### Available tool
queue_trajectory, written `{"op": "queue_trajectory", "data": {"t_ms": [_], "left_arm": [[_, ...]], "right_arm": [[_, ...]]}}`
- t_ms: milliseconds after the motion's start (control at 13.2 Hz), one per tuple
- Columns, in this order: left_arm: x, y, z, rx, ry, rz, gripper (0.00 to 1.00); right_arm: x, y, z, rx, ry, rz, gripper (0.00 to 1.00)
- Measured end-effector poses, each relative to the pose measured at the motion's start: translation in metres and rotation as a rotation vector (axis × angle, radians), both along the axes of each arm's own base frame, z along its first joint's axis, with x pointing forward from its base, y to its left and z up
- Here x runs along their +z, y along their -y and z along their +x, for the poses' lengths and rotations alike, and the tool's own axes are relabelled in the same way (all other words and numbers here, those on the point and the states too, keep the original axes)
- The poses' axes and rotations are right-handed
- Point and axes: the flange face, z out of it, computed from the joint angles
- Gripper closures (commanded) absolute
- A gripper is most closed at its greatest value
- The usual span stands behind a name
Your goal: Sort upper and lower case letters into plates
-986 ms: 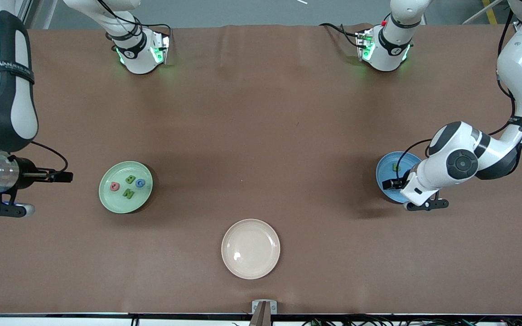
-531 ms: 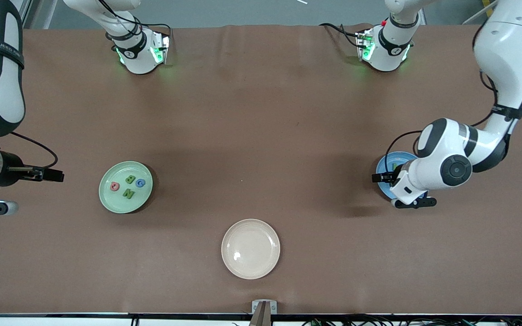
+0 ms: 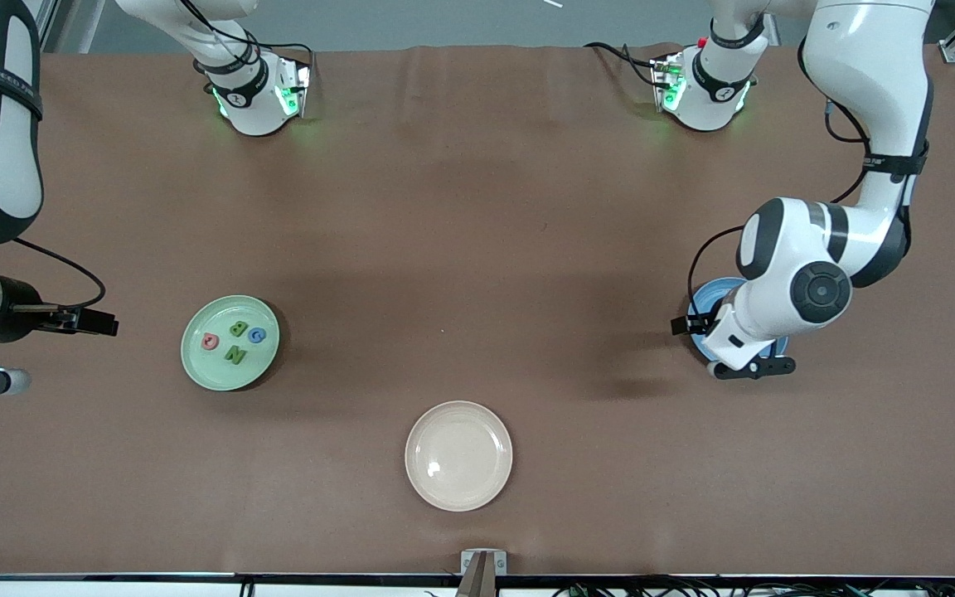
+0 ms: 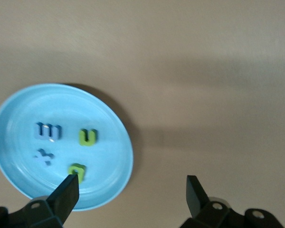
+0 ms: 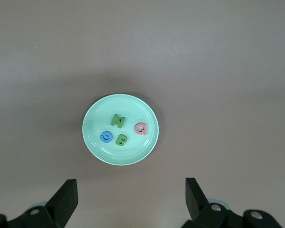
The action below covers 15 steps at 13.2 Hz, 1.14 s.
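The mint green plate lies toward the right arm's end and holds a red Q, a green B, a blue G and a green N. It also shows in the right wrist view. My right gripper is open and empty, high over bare table beside this plate. The blue plate lies toward the left arm's end, mostly hidden by the left arm. In the left wrist view it holds several small letters. My left gripper is open and empty, one finger over the plate's rim.
A cream-beige plate lies empty near the front camera's edge, midway between the two arms. The brown table mat covers the whole table. The two arm bases stand along the table's edge farthest from the front camera.
The left arm swung toward the table's middle and now covers more of the blue plate. The right hand drifted slightly toward its table end, then stopped.
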Motion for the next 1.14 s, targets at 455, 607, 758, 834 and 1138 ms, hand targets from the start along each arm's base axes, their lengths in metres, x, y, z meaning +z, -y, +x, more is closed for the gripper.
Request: {"op": "queue_trajectory", "data": {"t_ms": [455, 607, 758, 834, 1138], "left_arm": [[0.095, -0.091, 0.006, -0.058, 0.114, -0.039, 0.00], [0.147, -0.114, -0.006, -0.032, 0.148, -0.042, 0.00], [0.200, -0.133, -0.022, -0.003, 0.213, -0.042, 0.00], [0.224, -0.136, -0.030, 0.001, 0.246, -0.042, 0.00], [0.295, -0.131, -0.064, -0.012, 0.254, -0.048, 0.00]], "right_arm": [[0.001, 0.008, -0.002, -0.013, -0.004, -0.002, 0.00], [0.004, 0.016, -0.008, -0.025, -0.006, -0.003, 0.00], [0.011, 0.018, -0.013, -0.029, -0.004, -0.003, 0.00], [0.014, 0.018, -0.017, -0.029, -0.003, -0.002, 0.00], [0.030, 0.015, -0.041, -0.025, 0.000, 0.002, 0.00]]}}
